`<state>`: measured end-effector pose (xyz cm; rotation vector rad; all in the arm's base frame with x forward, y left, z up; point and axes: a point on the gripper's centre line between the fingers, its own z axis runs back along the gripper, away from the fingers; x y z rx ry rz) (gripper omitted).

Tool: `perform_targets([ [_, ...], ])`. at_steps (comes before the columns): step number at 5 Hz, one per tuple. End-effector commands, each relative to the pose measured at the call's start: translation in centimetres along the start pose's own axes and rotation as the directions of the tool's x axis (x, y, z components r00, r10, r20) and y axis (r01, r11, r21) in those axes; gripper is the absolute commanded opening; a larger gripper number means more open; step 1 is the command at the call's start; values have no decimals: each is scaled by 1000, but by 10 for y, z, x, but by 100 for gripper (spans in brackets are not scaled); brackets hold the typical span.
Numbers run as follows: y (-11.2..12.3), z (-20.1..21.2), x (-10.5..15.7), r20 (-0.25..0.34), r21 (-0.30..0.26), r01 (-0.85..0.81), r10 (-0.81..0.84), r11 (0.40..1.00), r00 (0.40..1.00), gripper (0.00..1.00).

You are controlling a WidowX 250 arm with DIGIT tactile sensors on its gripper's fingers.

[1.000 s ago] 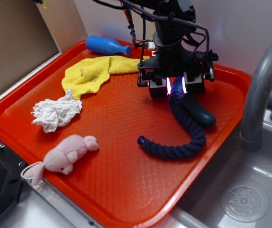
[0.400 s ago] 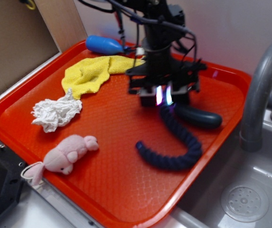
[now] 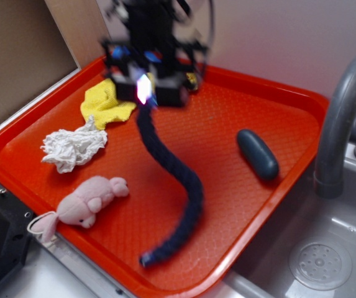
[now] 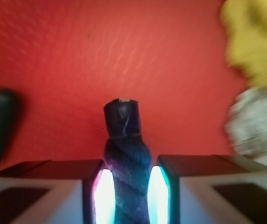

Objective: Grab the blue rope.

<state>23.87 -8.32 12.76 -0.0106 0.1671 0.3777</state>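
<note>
The blue rope (image 3: 176,180) is a thick, twisted navy rope. It hangs from my gripper (image 3: 144,93) and trails down across the orange tray (image 3: 221,118) to its far end near the tray's front edge. My gripper is raised over the tray's back left and is shut on the rope's upper end. In the wrist view the blue rope (image 4: 127,158) is pinched between the two glowing pads of my gripper (image 4: 127,196), with its capped tip sticking out past them.
On the tray lie a dark blue-grey capsule (image 3: 258,154), a yellow cloth (image 3: 103,102), a crumpled white tissue (image 3: 73,148) and a pink plush toy (image 3: 87,202). A grey faucet (image 3: 339,118) and a sink drain (image 3: 319,264) are at the right.
My gripper has risen and swung left toward the tray's back left, carrying the rope. The rope has uncurled and pulled away from the capsule, which stays on the right.
</note>
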Motion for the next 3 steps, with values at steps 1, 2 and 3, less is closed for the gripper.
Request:
perform_targets([
  [1, 75, 100, 7, 71, -253, 251, -241, 934, 968, 0],
  [2, 81, 141, 3, 145, -328, 255, -218, 910, 965, 0],
  [3, 66, 139, 16, 134, -233, 243, -217, 942, 967, 0],
])
